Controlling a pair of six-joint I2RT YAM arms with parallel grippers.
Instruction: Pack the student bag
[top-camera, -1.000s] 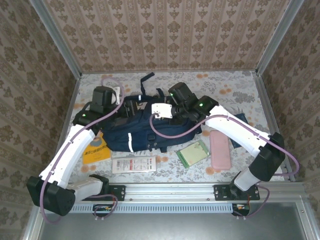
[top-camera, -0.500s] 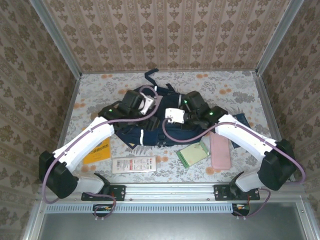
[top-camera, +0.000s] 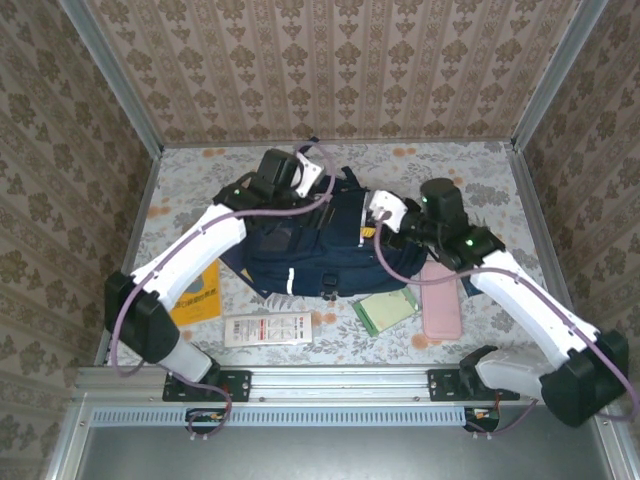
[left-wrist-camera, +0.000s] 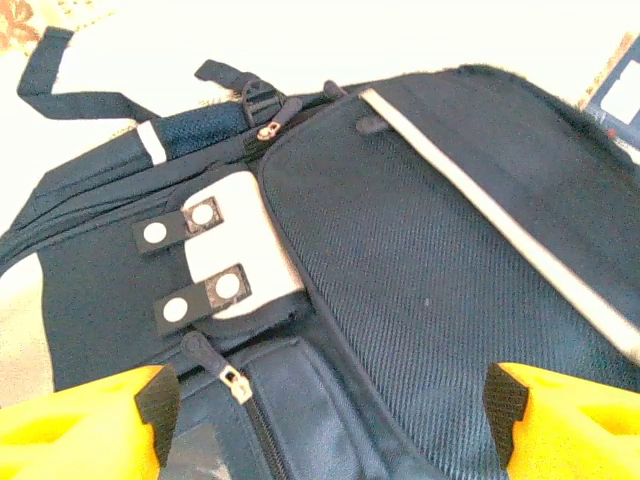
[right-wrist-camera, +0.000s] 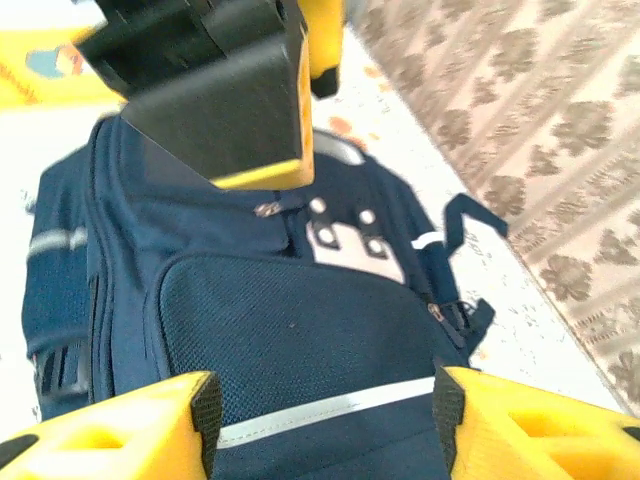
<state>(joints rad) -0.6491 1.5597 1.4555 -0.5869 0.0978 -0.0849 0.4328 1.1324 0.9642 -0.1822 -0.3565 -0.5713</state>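
A: Left fingers (left-wrist-camera: 80, 435)?
B: Spread wide, nothing pinched. Hanging over the student bag (left-wrist-camera: 420, 280), front panel, just below the grey patch (left-wrist-camera: 240, 255).
A: Right fingers (right-wrist-camera: 110, 430)?
B: Also apart, empty. Over the same panel from the other side, reflective stripe (right-wrist-camera: 330, 405) running between them in the right wrist view.
A: Bag location?
B: Flat on the tabletop (top-camera: 470, 175), middle to back, front face up, between both arms.
A: Main zip shut?
B: Can't tell for sure. Zipper pull (left-wrist-camera: 268, 128) up by the top seam, buckled side strap beyond it.
A: Handling guess?
B: Soft fabric, floppy, lying slack, so probably light right now. Likely to sag and bunch under a pinch rather than hold shape. Woven face, not slippery, not fragile.
A: Where to take hold?
B: Zipper pull for opening: small, needs an exact pinch, with the other fingers gripping fabric near the strap to keep the seam taut. The strap for shifting the whole thing. Skip the flat front panel, nothing to catch there.
A: Around it?
B: Yellow booklet (top-camera: 195, 295), white leaflet (top-camera: 267, 328), green notebook (top-camera: 385, 308), pink case (top-camera: 440, 300), all along the bag's near side. Probably the stuff to pack.
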